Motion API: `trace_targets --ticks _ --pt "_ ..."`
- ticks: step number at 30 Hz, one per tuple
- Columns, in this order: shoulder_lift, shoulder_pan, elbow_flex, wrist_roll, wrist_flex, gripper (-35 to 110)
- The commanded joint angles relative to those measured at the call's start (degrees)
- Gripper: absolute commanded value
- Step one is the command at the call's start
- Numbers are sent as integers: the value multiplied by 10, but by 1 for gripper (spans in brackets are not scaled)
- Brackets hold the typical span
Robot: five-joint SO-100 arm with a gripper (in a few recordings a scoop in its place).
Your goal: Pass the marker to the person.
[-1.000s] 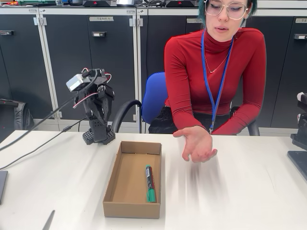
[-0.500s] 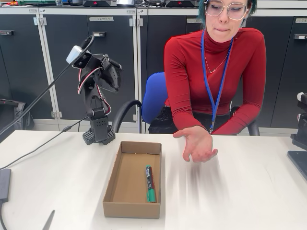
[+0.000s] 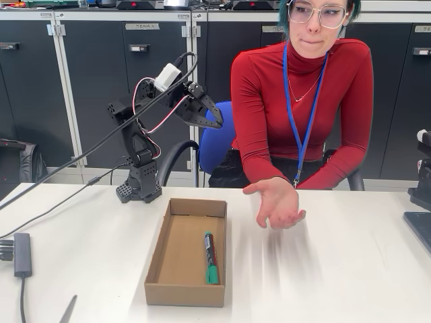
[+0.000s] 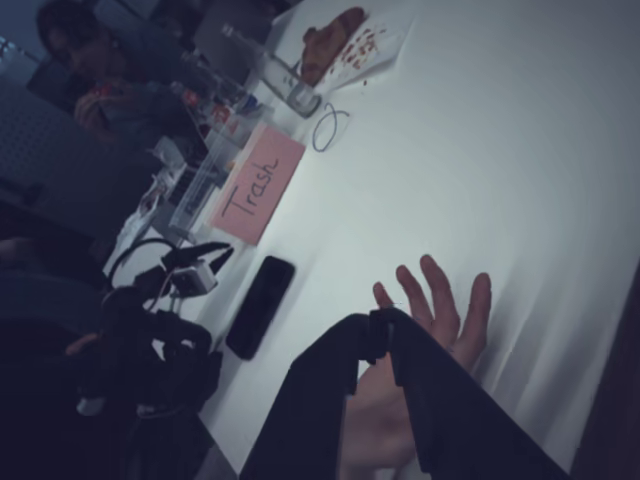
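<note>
Progress: nothing done yet — the marker (image 3: 211, 258) lies untouched in the cardboard box (image 3: 160, 259) on the surface (image 3: 350, 282).
Gripper (image 3: 214, 120): raised high, clenched on nothing.
Left: reach, grasp, hand over to the person's open palm (image 3: 277, 202).
Hidden: wrist view is dim — fingertips (image 4: 378, 330) meet.

In the wrist view a pink card (image 4: 257, 184) lies on the white bench (image 4: 480, 150) with the handwritten word "Trash" on it, just beside a dark phone (image 4: 260, 306) lying flat on the same surface. In the fixed view, a small plate (image 3: 141, 26) on a dark cabinet door (image 3: 151, 87) behind the bench appears to read "TEAM", followed by a character too small to make out.
</note>
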Motion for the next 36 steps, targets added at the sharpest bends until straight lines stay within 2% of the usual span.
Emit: trace_targets --ticks 1,7,13,23,36 --pt "-11 -41 -2 -39 -34 -5" --pt "-102 -49 -74 -44 36 -5" --pt "-214 -32 -190 18 160 -5" --pt "-301 -1 -274 134 320 -5" --pt "-353 67 -238 177 381 -3"
